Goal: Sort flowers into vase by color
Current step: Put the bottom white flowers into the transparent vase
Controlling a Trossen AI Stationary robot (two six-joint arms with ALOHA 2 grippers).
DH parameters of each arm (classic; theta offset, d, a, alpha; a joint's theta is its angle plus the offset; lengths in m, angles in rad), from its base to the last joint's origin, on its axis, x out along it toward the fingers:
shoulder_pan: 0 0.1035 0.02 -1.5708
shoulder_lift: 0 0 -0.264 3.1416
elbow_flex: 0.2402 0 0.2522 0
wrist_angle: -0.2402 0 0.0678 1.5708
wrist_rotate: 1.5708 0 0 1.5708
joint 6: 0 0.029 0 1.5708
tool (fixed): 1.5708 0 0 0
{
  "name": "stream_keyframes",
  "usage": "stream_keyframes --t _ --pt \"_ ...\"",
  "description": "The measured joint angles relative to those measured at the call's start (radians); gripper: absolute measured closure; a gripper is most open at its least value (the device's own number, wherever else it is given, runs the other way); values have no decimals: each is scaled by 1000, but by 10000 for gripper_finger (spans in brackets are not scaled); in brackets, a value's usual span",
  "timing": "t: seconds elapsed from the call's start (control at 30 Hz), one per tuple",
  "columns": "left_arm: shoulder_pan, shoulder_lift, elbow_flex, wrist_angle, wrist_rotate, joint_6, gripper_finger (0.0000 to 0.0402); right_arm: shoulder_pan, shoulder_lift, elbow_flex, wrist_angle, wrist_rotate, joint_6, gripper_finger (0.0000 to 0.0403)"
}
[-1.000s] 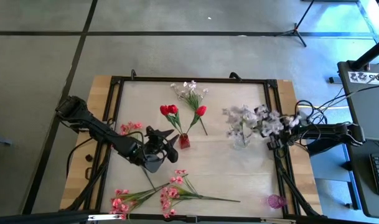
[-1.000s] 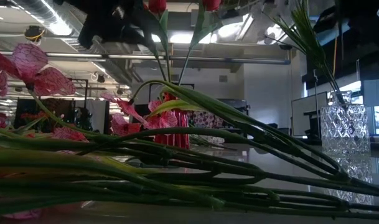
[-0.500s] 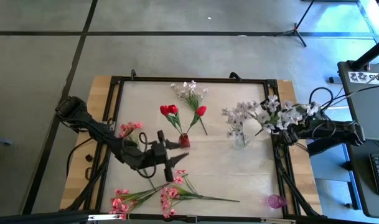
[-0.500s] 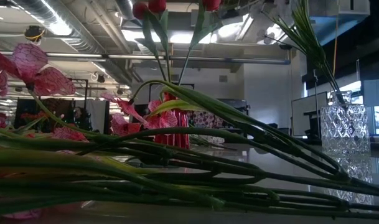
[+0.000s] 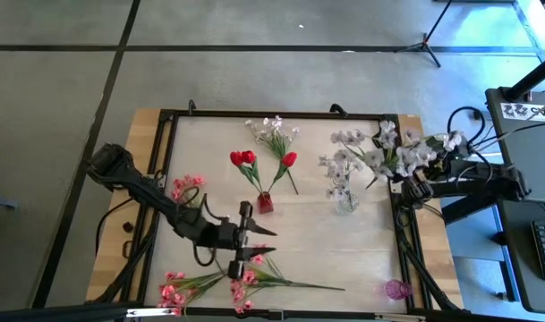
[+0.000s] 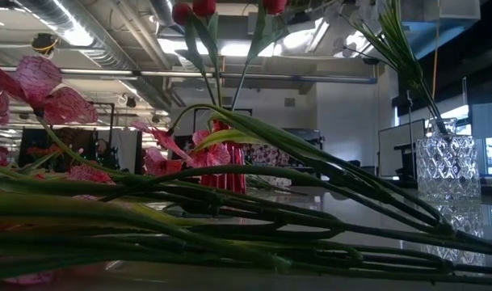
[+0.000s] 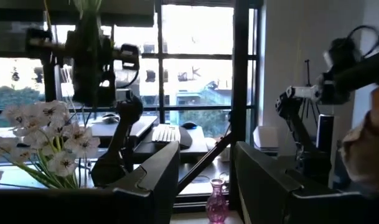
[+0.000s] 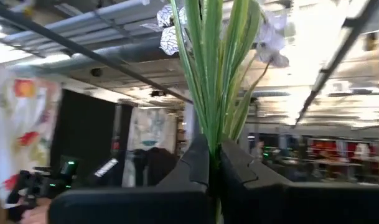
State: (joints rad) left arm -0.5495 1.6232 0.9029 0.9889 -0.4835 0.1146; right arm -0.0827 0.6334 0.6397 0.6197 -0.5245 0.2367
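Note:
My left gripper (image 5: 261,240) is open and empty above the pink blossom sprays (image 5: 254,275) that lie on the table near its near edge; its fingers also show apart in the left wrist view (image 7: 205,180). My right gripper (image 5: 406,185) is shut on a bunch of whitish sprigs (image 5: 402,150) at the table's right edge. A red vase (image 5: 266,203) holds red tulips (image 5: 245,158). A clear vase (image 5: 346,203) holds more whitish sprigs (image 5: 336,170). Another whitish sprig (image 5: 274,132) lies at the far middle. My right gripper pinches the bunch's green stems (image 8: 209,134) between its two fingers (image 8: 195,163). The stems run out past the fingertips and the blossoms (image 8: 271,38) stand at the far end. In the high view the bunch is lifted clear of the clear vase and slants toward the far edge.
A small pink vase (image 5: 396,289) stands at the near right corner. Another pink spray (image 5: 187,184) lies at the left beside my left arm. A black frame (image 5: 281,115) rims the table. The sprays' long stems (image 6: 229,218) fill the low view's foreground.
My left gripper has gone toward the near edge and a little right, up over the pink sprays. My right gripper has carried the whitish bunch away from the clear vase toward the right and far edges, and the blossoms have swung toward the far edge.

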Motion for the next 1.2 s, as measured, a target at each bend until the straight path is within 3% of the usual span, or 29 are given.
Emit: stream_keyframes --t 0.17,0.37,0.47,0.67,0.8,0.93,1.2 --pt "35 83 88 -51 -14 -1 250 173 159 99 -8 41 -91 396" --pt "73 182 257 -187 -60 32 250 438 314 181 -26 242 -255 396" --pt "79 225 320 -192 -60 56 250 575 377 200 -28 383 -329 396" --pt "63 312 429 -196 -56 129 250 809 506 232 -9 771 -496 396" --pt "49 373 494 -194 -47 176 250 889 596 234 103 969 -584 396" --pt "47 416 519 -195 -32 176 250 917 663 234 201 1096 -619 396" --pt "67 422 521 -215 -16 58 250 914 773 234 271 1161 -580 395"
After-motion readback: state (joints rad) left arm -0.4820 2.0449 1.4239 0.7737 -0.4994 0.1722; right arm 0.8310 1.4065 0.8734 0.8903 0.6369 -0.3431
